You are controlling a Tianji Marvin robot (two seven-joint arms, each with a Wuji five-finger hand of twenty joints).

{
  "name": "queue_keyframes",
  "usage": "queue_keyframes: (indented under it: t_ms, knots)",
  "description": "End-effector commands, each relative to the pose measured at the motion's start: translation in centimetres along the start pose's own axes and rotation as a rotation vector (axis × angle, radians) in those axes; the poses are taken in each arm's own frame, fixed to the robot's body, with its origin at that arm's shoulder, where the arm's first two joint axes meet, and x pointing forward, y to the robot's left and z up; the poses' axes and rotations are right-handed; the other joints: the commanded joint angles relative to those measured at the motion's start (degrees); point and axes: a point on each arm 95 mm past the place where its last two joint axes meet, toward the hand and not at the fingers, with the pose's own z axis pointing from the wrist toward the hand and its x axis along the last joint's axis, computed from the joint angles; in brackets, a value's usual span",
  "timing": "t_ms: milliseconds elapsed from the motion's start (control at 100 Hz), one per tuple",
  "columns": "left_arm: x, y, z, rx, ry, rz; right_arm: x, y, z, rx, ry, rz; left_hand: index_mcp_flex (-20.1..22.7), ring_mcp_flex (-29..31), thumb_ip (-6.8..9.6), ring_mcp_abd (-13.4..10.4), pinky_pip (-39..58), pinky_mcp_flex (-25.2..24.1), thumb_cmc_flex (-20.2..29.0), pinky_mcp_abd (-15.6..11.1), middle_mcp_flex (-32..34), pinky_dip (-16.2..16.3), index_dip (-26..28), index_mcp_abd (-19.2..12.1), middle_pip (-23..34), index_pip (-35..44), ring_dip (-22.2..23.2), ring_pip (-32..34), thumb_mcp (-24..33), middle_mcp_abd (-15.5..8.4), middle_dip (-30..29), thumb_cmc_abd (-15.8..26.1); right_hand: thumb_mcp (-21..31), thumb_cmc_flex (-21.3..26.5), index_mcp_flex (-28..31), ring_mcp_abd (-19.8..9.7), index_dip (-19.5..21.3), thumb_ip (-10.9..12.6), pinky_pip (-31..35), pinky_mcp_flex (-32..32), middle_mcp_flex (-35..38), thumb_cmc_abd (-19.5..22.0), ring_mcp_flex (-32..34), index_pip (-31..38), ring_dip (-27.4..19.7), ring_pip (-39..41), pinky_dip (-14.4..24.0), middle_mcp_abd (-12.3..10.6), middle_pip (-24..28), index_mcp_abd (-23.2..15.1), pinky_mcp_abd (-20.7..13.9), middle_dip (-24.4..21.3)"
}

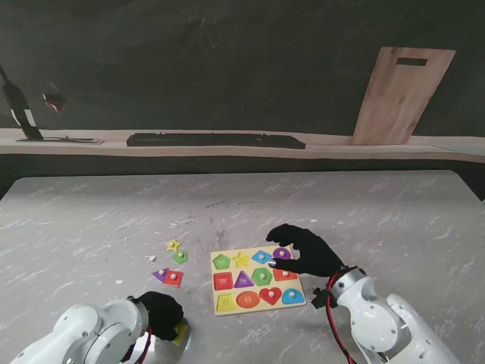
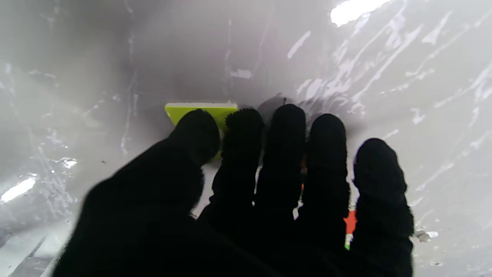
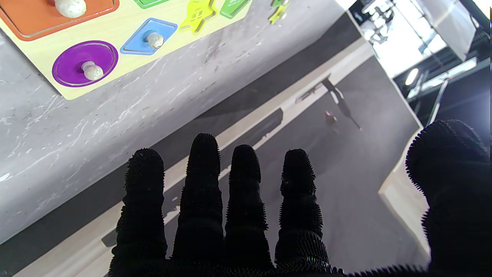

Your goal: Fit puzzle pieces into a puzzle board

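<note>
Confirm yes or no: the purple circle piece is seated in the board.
Yes, the purple circle piece lies flush in its slot at the corner of the puzzle board.

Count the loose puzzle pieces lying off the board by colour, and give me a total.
Yellow star: 1
Green piece: 1
Purple piece: 1
Red piece: 1
Yellow-green piece, partly under the left robot hand: 1
Total: 5 that show
</note>
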Motion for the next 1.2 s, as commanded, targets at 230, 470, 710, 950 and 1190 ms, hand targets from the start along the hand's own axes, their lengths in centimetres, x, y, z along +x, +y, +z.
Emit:
queue_keyframes:
  t_ms: [230, 470, 710, 950, 1190]
  knots:
    - [0.1, 0.4, 0.0, 0.022, 0.04, -0.008, 0.1, -0.3, -0.1, -0.002, -0.001, 0.002, 2.9, 4.0, 6.61, -0.1, 2.5, 1.4, -5.5, 2.0, 4.3, 1.3, 3.7, -6.3, 4.6, 5.8, 3.7, 4.7, 16.4, -1.8, 7.3, -4.3, -0.4, -1.6, 0.6, -1.1, 0.9, 0.8, 0.9, 0.1, 1.7, 0.8, 1.0, -0.1, 1.5, 0.9, 0.8, -1.8, 1.0, -1.5, 0.7, 0.5]
    - [0.2, 0.2, -0.5, 0.07, 0.062, -0.048, 0.1, -0.3, -0.1, -0.002, -0.003, 0.002, 3.1, 4.3, 7.36, 0.1, 2.7, 1.8, -6.8, 2.5, 5.0, 1.5, 5.3, -5.8, 5.6, 6.9, 5.3, 5.9, 19.1, -1.8, 9.4, -5.0, -0.4, -1.6, 0.6, -1.2, 0.9, 0.8, 0.9, 0.0, 1.6, 0.8, 1.0, -0.1, 1.5, 0.9, 0.8, -1.7, 1.2, -1.5, 0.8, 0.6]
    - [0.1, -0.3, -1.1, 0.101, 0.076, -0.049, 0.0, -0.3, -0.1, -0.001, -0.003, 0.002, 2.5, 4.1, 6.76, 0.1, 2.7, 1.8, -6.5, 2.5, 4.5, 1.5, 5.6, -5.6, 5.5, 6.8, 5.5, 5.8, 18.1, -1.7, 9.5, -4.3, -0.3, -1.6, 0.6, -1.2, 0.9, 0.8, 0.9, 0.0, 1.7, 0.9, 0.9, -0.1, 1.5, 1.0, 0.8, -1.8, 1.2, -1.4, 0.7, 0.6]
    - [-0.2, -1.4, -1.7, 0.138, 0.095, -0.014, 0.0, -0.3, 0.0, 0.0, -0.001, 0.004, 2.2, 4.1, 6.52, 0.1, 2.7, 1.8, -6.1, 2.5, 4.3, 1.5, 6.0, -5.7, 5.6, 6.6, 5.7, 5.8, 17.3, -1.7, 9.6, -4.0, -0.4, -1.6, 0.7, -1.2, 0.9, 0.8, 0.9, -0.1, 1.6, 1.0, 0.9, -0.1, 1.5, 1.0, 0.8, -1.7, 1.2, -1.4, 0.8, 0.5]
    - [-0.8, -3.1, -1.5, 0.17, 0.114, 0.013, 0.0, -0.3, 0.1, 0.002, 0.003, 0.011, 2.0, 4.0, 6.25, 0.0, 2.6, 1.7, -5.8, 2.4, 4.0, 1.5, 6.1, -5.7, 5.4, 6.3, 5.8, 5.6, 16.6, -1.7, 9.5, -3.7, -0.4, -1.5, 0.7, -1.1, 0.9, 0.8, 0.9, -0.1, 1.6, 1.0, 0.9, -0.1, 1.5, 0.9, 0.8, -1.7, 1.2, -1.5, 0.8, 0.5]
